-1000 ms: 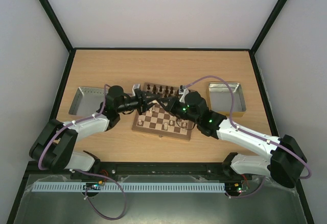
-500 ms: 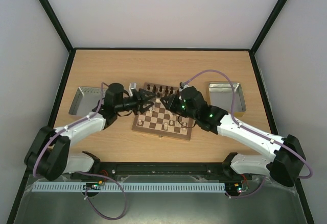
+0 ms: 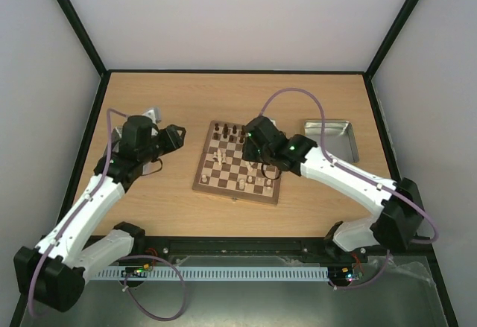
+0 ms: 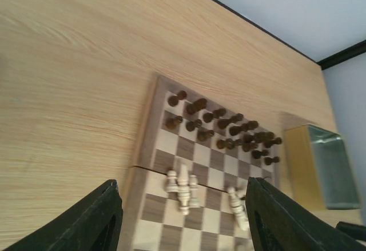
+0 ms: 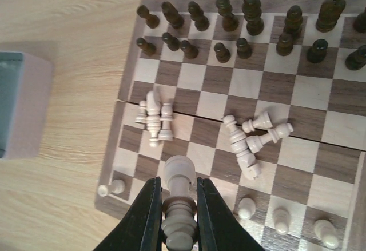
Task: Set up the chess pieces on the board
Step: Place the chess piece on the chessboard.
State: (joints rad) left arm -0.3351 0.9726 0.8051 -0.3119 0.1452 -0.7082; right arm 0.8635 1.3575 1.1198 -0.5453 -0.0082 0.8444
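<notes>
Over the counter (image 3: 149,92), seen from above, the left claw (image 3: 170,135) hangs to the left of the board (image 3: 211,182), well apart from it. The right claw (image 3: 250,147) sits above the board's far half, and a grey tray (image 3: 332,127) lies near its right side. Through the left wrist camera, that claw's fingers (image 4: 97,216) stand spread wide with nothing between them. Beyond them the dark pieces (image 4: 229,128) fill two rows at the board's far edge. Through the right wrist camera, the right claw is pinching a pale piece (image 5: 178,174) lengthwise between its fingers, and which end is the foot is hard to tell. It hovers over the far squares right of the middle, just beside a small pale cluster (image 5: 153,116). Toppled pale men (image 5: 251,139) lie mid-board and a few pawns (image 5: 280,219) stand along the near edge. The main risk is probably the set-down. Gripped along its length, the piece may land tilted and roll when released, and fingers coming down this close to the cluster could sweep those men over or off their squares.
</notes>
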